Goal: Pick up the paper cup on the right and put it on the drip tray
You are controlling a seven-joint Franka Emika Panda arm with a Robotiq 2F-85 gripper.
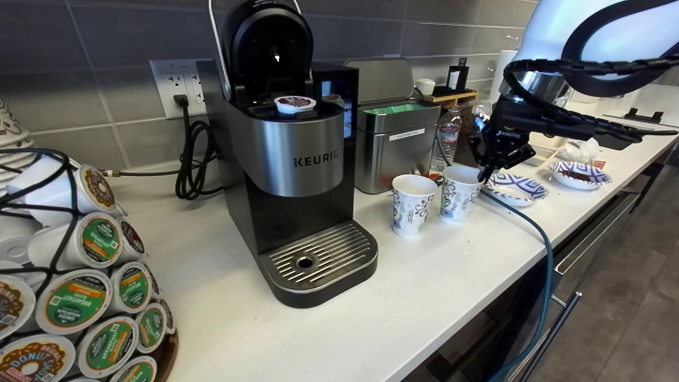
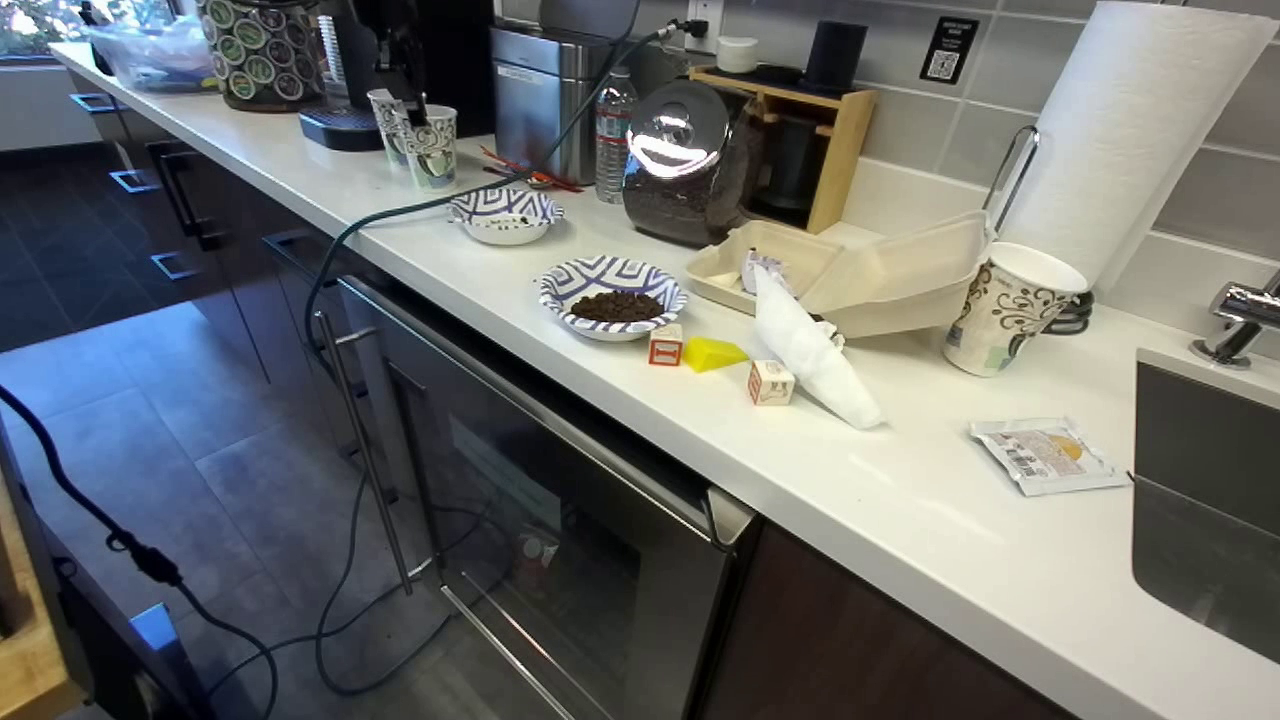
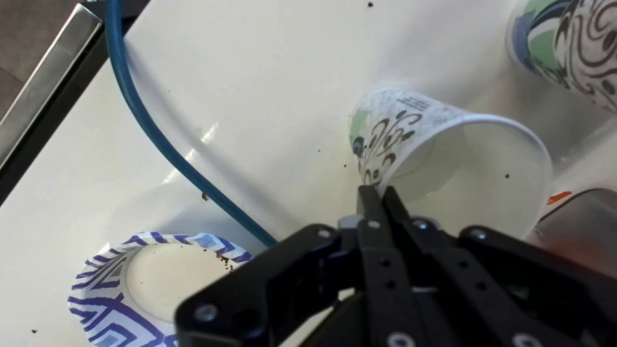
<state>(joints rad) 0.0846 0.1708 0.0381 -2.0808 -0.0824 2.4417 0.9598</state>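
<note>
Two white paper cups with a scroll pattern stand upright on the counter. The right paper cup [image 1: 459, 197] also shows in an exterior view [image 2: 434, 150] and in the wrist view [image 3: 385, 130]. The left paper cup [image 1: 411, 209] stands close beside it, nearer the coffee maker. My gripper [image 1: 484, 174] is shut on the rim of the right paper cup; in the wrist view my fingertips [image 3: 378, 193] pinch its wall, one inside and one outside. The cup's base appears to be on the counter. The drip tray [image 1: 323, 257] is at the foot of the Keurig machine and bears nothing.
The Keurig machine [image 1: 294, 154] rises behind the drip tray with its lid up. A steel bin [image 1: 398, 154] and water bottle [image 1: 448, 139] stand behind the cups. A blue hose [image 1: 530, 225] crosses the counter by a patterned bowl [image 1: 517, 190]. Coffee pods [image 1: 77, 297] are stacked at the left.
</note>
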